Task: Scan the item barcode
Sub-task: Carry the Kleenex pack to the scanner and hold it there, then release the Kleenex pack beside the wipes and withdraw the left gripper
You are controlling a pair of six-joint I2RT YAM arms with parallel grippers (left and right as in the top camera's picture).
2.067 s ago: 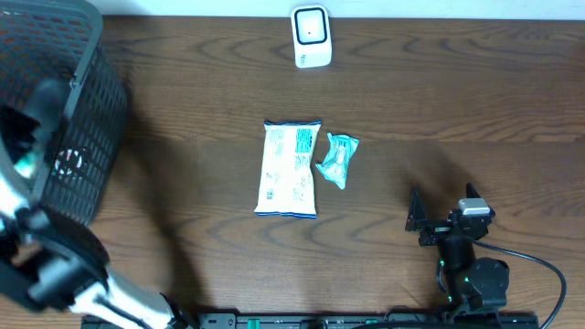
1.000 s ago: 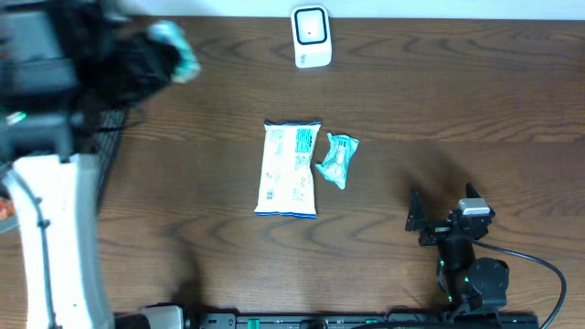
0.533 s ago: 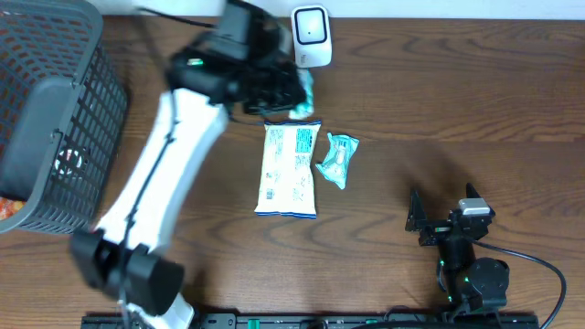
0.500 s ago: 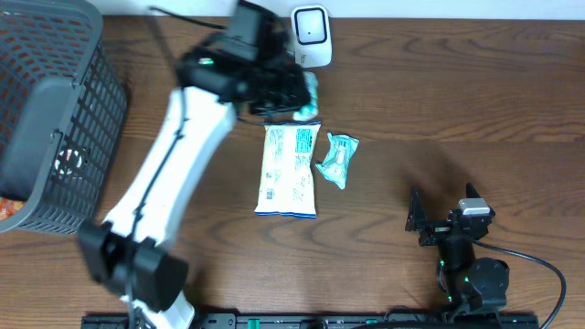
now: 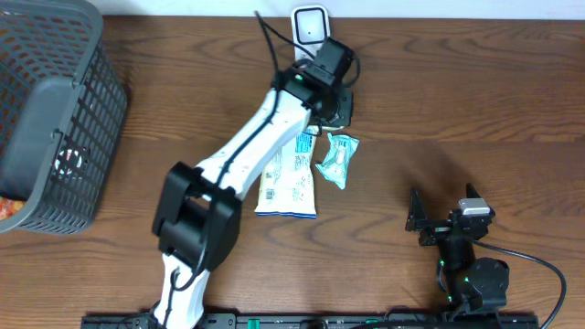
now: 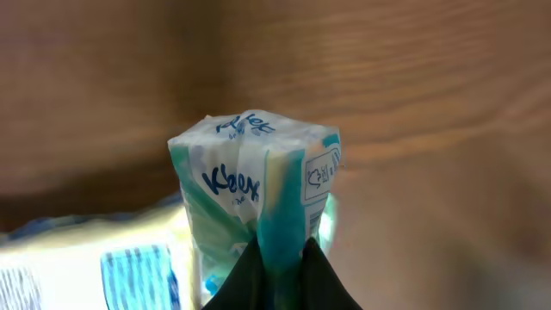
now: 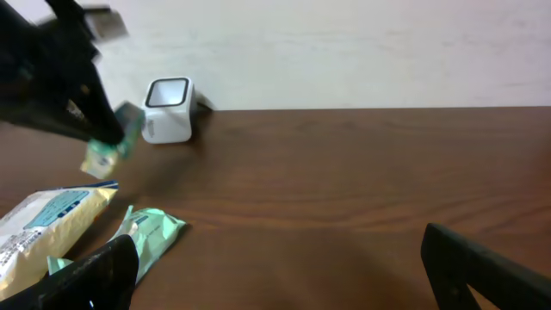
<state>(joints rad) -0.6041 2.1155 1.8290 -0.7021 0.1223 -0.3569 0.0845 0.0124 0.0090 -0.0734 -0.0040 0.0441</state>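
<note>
Nearest us, our right hand (image 7: 280, 267) sits spread wide over the counter (image 5: 457, 110). Farther out, our left hand (image 6: 280, 258) pinches the tissue pack (image 6: 254, 185) (held aloft) just short of the scanner (image 5: 311, 37); we judge the scan not yet done.

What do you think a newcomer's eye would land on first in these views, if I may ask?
First, the left arm stretched diagonally over the table, its end effector pinching a tissue pack just in front of the white scanner at the far edge. Next, the big dark basket filling the far-left corner.
</note>
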